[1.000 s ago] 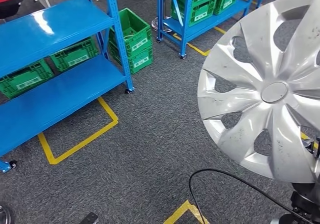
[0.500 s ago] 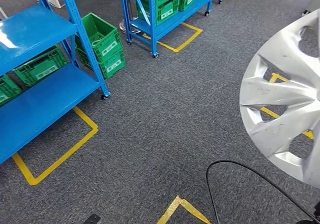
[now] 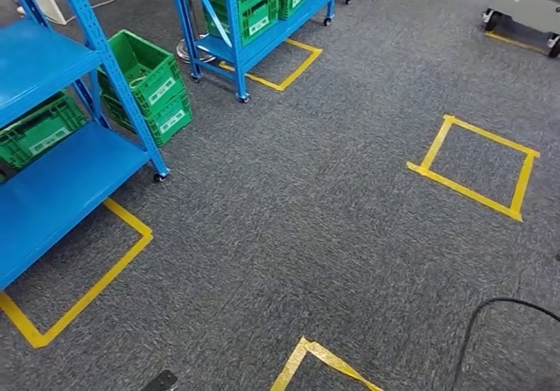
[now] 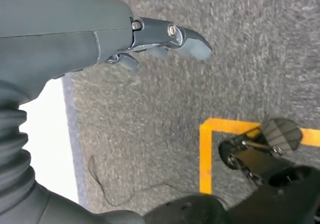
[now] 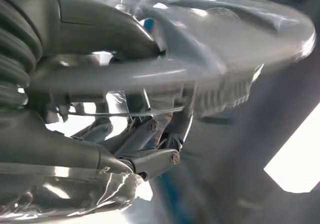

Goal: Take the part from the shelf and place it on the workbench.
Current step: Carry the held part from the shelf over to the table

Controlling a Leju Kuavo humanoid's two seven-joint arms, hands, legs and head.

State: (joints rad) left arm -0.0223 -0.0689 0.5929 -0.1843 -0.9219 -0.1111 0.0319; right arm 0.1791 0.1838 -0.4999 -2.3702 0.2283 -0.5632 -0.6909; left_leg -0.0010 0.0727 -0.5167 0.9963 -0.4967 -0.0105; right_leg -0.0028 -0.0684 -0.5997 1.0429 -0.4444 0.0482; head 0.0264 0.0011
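The part is a silver wheel cover (image 5: 241, 28), seen close and blurred in the right wrist view. My right hand (image 5: 143, 154) grips its rim, thumb on one face and dark fingers on the other. My left hand (image 4: 113, 33) hangs over the grey carpet with its fingers stretched out and nothing in them. The blue shelf (image 3: 46, 172) stands at the left of the head view.
Green crates (image 3: 149, 85) sit beside the near shelf, and a second blue rack (image 3: 251, 24) with more crates stands behind. Yellow tape squares (image 3: 479, 168) mark the carpet. A black cable (image 3: 501, 308) loops at the lower right. A grey cart (image 3: 528, 2) is at the far right.
The whole head view has swung, sliding the shelves leftward: the camera turned. The wheel cover, large at the right before, has left the head picture off its right edge.
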